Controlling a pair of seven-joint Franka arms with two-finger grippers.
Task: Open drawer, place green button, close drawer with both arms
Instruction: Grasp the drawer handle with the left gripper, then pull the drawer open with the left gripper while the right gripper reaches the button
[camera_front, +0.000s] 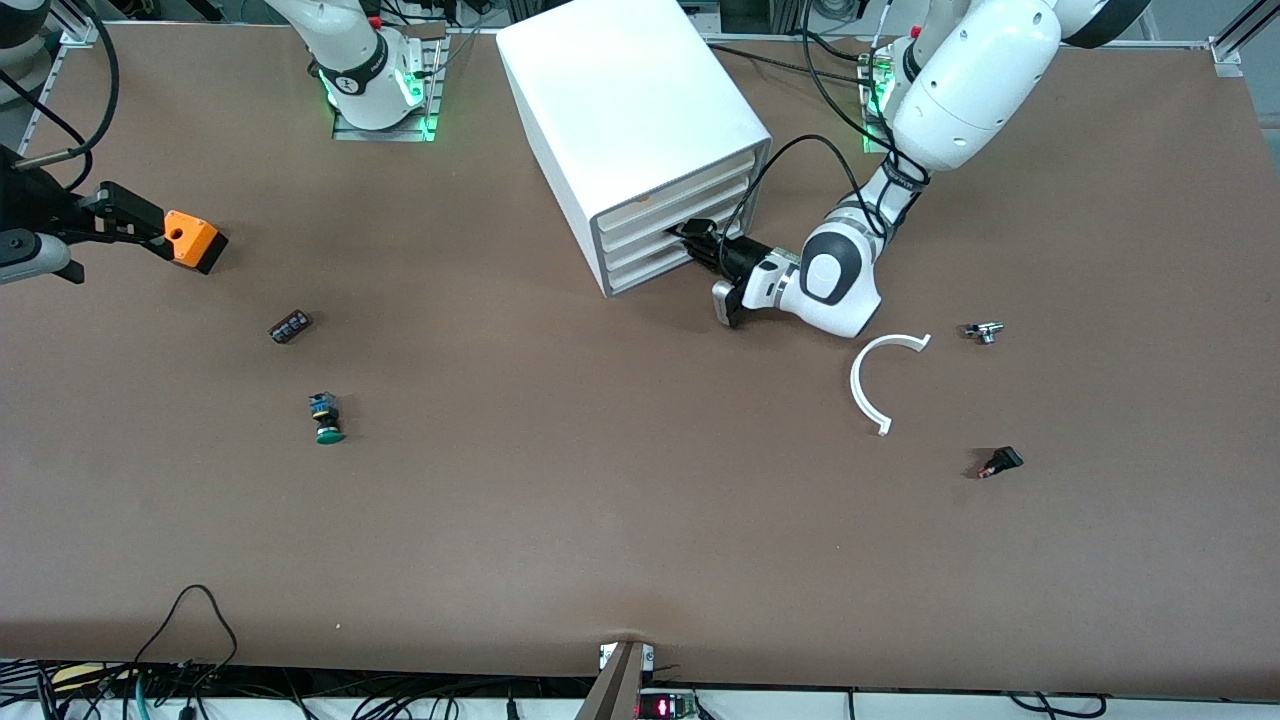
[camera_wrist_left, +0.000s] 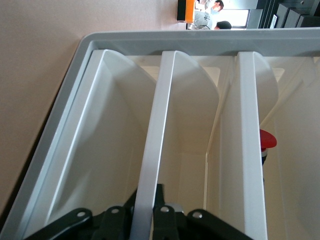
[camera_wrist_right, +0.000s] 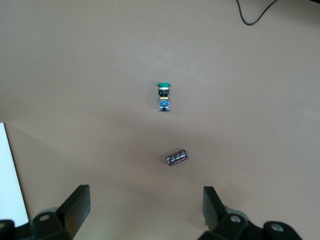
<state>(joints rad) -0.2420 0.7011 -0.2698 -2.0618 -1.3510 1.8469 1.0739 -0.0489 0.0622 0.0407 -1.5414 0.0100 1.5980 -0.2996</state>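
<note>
On the brown table (camera_front: 640, 500), left gripper (camera_front: 690, 238) pinches a cabinet drawer front (camera_wrist_left: 150, 165) — right gripper (camera_wrist_right: 145, 210) gapes over the button (camera_wrist_right: 163, 96).

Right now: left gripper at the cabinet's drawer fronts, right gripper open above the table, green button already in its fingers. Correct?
Not quite. The button is not in the right gripper; the right wrist view shows it lying on the table, apart from the open fingers, beside a small dark component. The rest holds: the left gripper is at the cabinet's drawer fronts.
</note>
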